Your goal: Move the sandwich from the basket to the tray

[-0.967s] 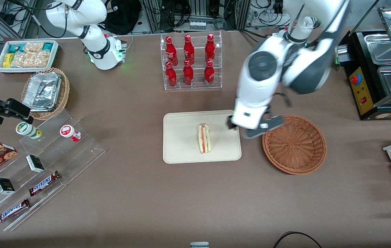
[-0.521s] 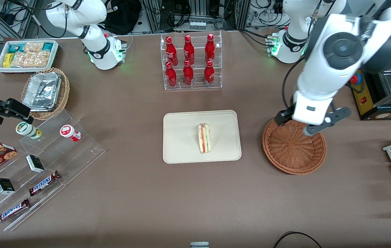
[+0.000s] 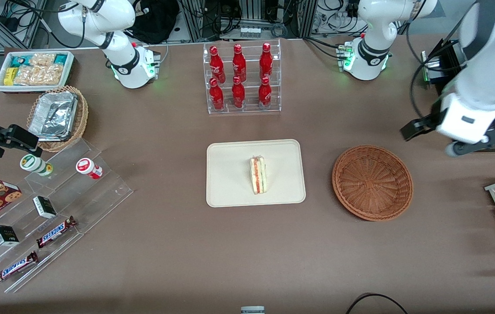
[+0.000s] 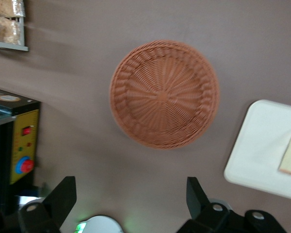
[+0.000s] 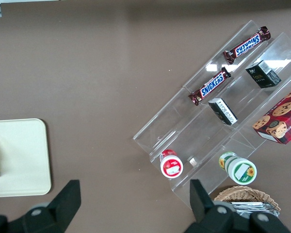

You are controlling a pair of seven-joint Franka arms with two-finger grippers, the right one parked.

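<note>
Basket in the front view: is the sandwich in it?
No, the basket is empty; the sandwich lies on the tray, and the open gripper is raised, holding nothing.

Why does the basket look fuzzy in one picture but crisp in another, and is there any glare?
Left wrist view: the basket is softly blurred, with the open gripper above the table. Front view: basket, tray and sandwich are crisp under even light. Right wrist view: bright glare on the clear shelf.

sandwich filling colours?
Orange-red and pale green layers between white bread, clearest in the front view: sandwich on the tray. Gripper hangs open above the table, away from it.
</note>
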